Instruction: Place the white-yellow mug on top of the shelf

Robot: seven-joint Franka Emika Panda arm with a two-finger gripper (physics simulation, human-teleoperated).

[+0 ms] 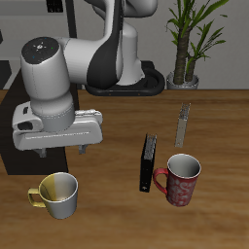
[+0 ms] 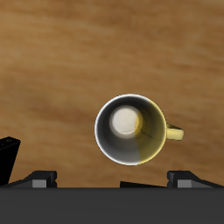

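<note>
Exterior view shows my wooden worktop (image 1: 117,209) with the shelf (image 1: 8,117) at its edge, a thin black slab (image 1: 147,162) standing beside the red mug (image 1: 181,180). My pincer (image 1: 58,151) hangs spread wide, empty, above the white-yellow mug (image 1: 58,195), which stands upright near the front edge.

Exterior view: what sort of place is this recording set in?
Probably a simulated home or office tabletop: a wooden table, a potted plant behind it, and two mugs, the white-yellow mug and a red mug.
</note>
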